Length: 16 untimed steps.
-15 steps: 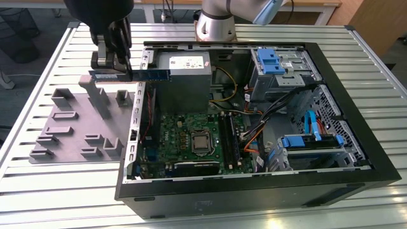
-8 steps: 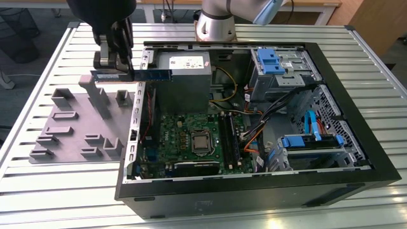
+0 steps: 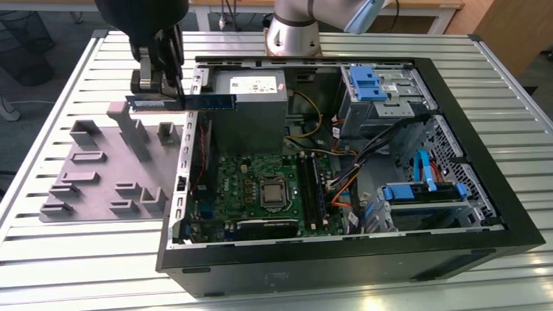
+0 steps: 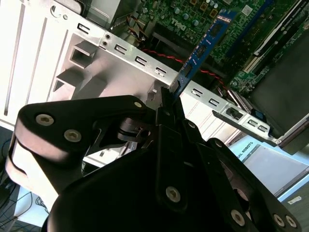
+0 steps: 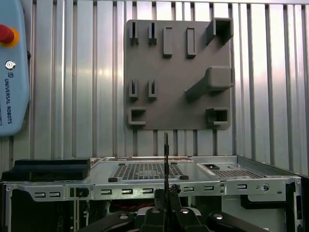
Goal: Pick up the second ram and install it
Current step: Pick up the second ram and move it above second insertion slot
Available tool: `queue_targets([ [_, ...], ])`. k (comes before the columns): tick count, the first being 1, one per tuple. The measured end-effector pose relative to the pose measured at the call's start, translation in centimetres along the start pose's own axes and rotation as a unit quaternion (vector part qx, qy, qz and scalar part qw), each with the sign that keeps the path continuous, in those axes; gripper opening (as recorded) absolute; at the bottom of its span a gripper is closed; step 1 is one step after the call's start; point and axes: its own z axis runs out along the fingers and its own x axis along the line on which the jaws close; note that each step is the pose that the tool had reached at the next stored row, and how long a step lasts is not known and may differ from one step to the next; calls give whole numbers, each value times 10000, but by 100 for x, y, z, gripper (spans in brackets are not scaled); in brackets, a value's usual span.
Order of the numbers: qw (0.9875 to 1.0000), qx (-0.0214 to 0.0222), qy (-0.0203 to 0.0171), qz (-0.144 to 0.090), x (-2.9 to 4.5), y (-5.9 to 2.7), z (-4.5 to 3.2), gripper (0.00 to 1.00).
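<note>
Gripper (image 3: 160, 96) is pinching the second ram (image 3: 203, 102) near the middle. I'm holding it above the case (image 3: 346, 262), over the wall on the exterior view's left. Risk: overhanging stick tilting, clipping that wall.

Clearance findings. The gripper (image 3: 160, 89) is clamped on the second ram (image 3: 207, 102) and hangs over the case wall (image 3: 185, 162), so that metal edge lies directly beneath the jaws. On the outer side of the jaws, the holder tray (image 3: 103, 172) raises several upright posts, and the air above them is open. On the inner side, the power supply (image 3: 250, 97) stands as a tall block near the ram's far end. Further in and lower down, the motherboard (image 3: 268, 188) is reachable from above. A cable bundle (image 3: 350, 170) crowds the far side of the slot strips (image 3: 313, 188).
</note>
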Motion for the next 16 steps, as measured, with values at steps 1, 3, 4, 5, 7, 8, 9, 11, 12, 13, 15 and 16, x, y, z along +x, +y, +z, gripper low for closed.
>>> queue_targets([
  [1,10000,0,0,0,0,-4,0,14],
  [3,10000,0,0,0,0,-13,0,14],
  [4,10000,0,0,0,0,-17,0,14],
  [5,10000,0,0,0,-1,-23,-1,14],
  [7,10000,0,0,0,-1,-37,-1,14],
  [8,10000,0,0,0,-1,-44,-2,14],
  [9,10000,0,0,0,-1,-50,-1,14],
  [11,10000,0,-1,0,-1,-59,-1,14],
  [12,10000,0,0,0,-2,-62,-2,14],
  [13,10000,0,0,0,-2,-65,-2,14],
  [15,10000,0,0,0,-2,-74,-2,14],
  [16,10000,0,0,0,-2,-78,-2,14],
])
